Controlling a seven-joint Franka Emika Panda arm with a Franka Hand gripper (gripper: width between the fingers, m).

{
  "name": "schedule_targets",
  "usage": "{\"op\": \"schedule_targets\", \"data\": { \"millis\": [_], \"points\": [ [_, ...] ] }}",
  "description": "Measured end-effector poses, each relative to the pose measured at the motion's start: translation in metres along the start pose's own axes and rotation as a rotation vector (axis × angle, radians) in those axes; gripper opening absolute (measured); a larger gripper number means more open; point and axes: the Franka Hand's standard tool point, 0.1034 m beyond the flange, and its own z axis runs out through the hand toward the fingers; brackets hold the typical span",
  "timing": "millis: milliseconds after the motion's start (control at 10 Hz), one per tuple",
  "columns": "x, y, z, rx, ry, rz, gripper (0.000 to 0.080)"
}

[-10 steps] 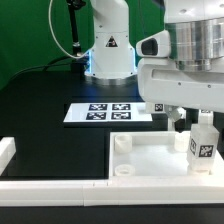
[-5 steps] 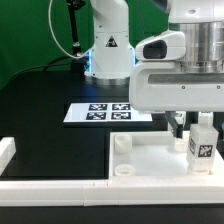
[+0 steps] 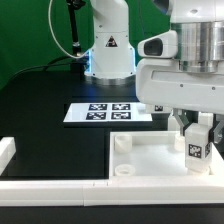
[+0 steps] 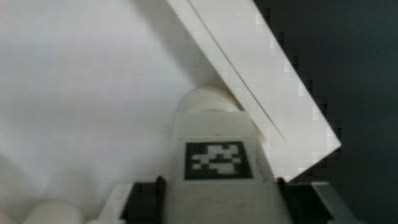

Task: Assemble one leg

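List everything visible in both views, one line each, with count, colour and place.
leg: one, white post with a black-and-white tag, upright over the panel at the exterior view's right, between the gripper's fingers.
panel: one, large flat white, with round corner sockets, near edge of the table.
marker board: one, thin white with four black tags, flat on the table behind the panel.
white block: one, at the exterior view's left edge; what it belongs to is unclear.
table: one, black surface.
arm base: one, white, behind the marker board.
gripper: one, white body with dark fingers, closed on the leg.
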Motion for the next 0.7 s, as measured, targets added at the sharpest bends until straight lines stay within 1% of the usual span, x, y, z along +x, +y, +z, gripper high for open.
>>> {"op": "schedule_targets", "data": {
  "millis": [100, 200, 300, 400, 500, 700],
  "points": [
    [-0.0003, -0.0004, -0.0001, 0.000, 0.001, 0.150, 0.0285],
    [-0.0012, -0.0014, 0.0002, 0.005, -0.004, 0.356, 0.0285],
    [-0.0028, -0.0028, 0.0009, 0.010, -0.011, 0.511, 0.0285],
    [-0.0011, -0.0030, 0.0007, 0.017, -0.032, 0.659, 0.0285],
    [0.0005, -0.0025, 0.0003, 0.024, -0.045, 0.784, 0.0285],
    [0.0000, -0.0027, 0.0003, 0.023, -0.045, 0.881, 0.0285]
  ]
}}
